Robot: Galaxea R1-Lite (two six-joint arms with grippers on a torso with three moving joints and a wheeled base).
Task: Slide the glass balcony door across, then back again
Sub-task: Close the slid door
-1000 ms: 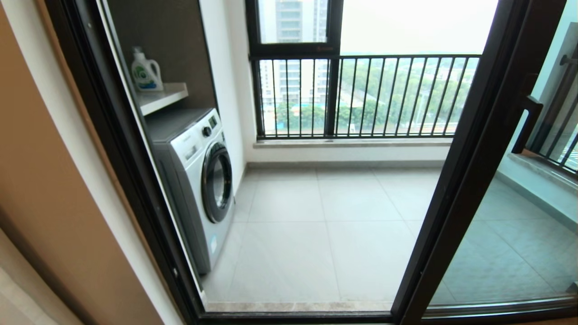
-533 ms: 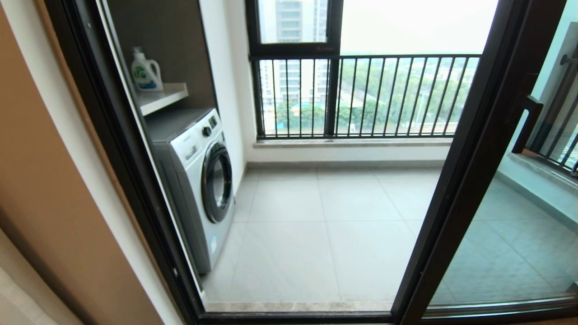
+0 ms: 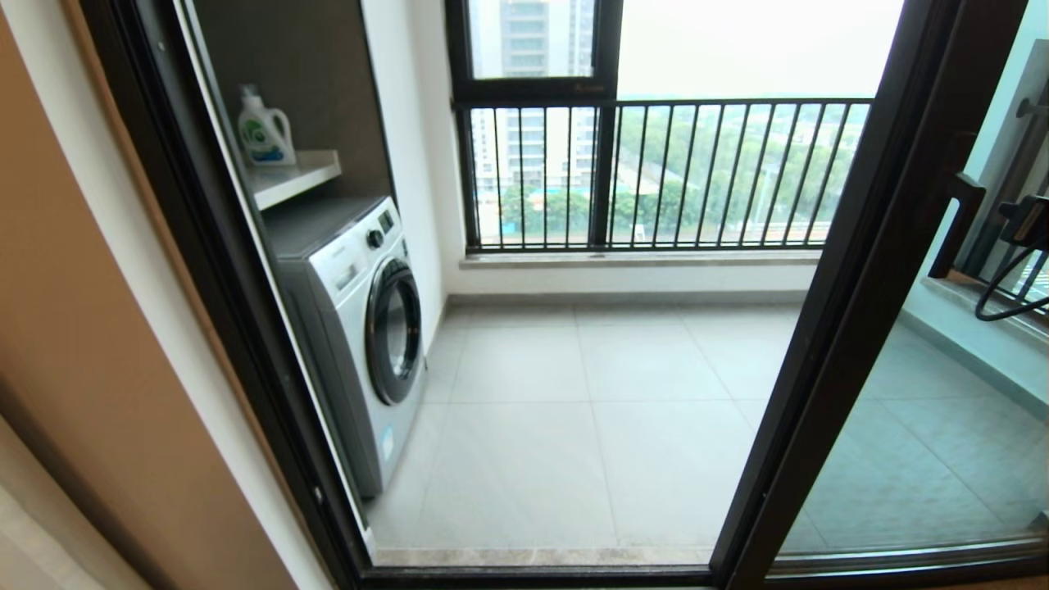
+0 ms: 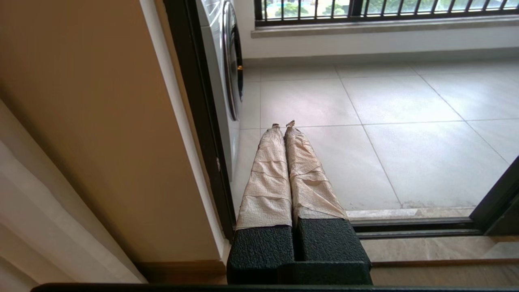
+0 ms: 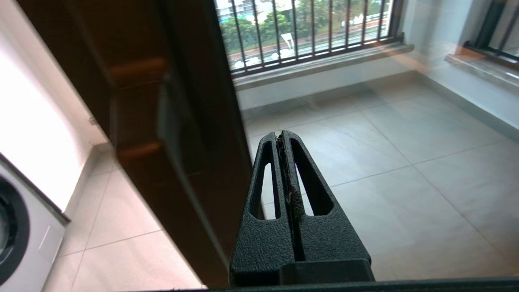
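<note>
The glass balcony door (image 3: pixel 860 287) stands at the right of the opening, its dark brown stile slanting across the head view with tinted glass to its right. Its small dark handle (image 3: pixel 955 225) sits on that stile. Part of my right arm (image 3: pixel 1024 221), with a looped cable, shows at the right edge just beside the handle. In the right wrist view my right gripper (image 5: pixel 282 134) is shut and holds nothing, close beside the door stile (image 5: pixel 190 134) and in front of the glass. My left gripper (image 4: pixel 284 123), paper-wrapped and shut, hangs low by the left door frame (image 4: pixel 198 121).
A white washing machine (image 3: pixel 361 328) stands at the left of the balcony under a shelf with a detergent bottle (image 3: pixel 264 131). A window with black railing bars (image 3: pixel 672 172) closes the far side. The floor track (image 3: pixel 533 565) runs along the threshold. A tan wall (image 3: pixel 82 328) is at the left.
My right arm has come into the head view at the right edge, rising to beside the door handle. The door has not moved.
</note>
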